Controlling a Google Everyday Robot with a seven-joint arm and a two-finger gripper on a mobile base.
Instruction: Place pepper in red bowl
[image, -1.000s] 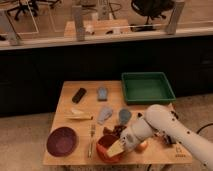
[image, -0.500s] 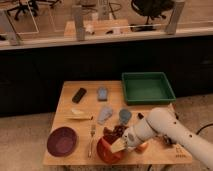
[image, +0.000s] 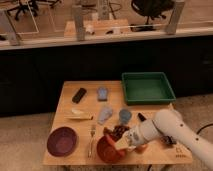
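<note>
One claw (image: 126, 144) low over red bowl (image: 105, 151) on counter (image: 70, 102); gripping something; release pepper centred, inside rim.

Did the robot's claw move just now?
Yes, slightly: the claw, at the right rim of the red bowl, has edged right, away from the fork.

One red bowl (image: 106, 150) (one gripper (image: 128, 143) over it), one maroon bowl (image: 62, 141), one tray (image: 148, 89), maybe one fork (image: 91, 139).

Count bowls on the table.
2. Red bowl at the front edge, with the gripper at its rim; dark maroon bowl at front left. Arm may hide others.
</note>
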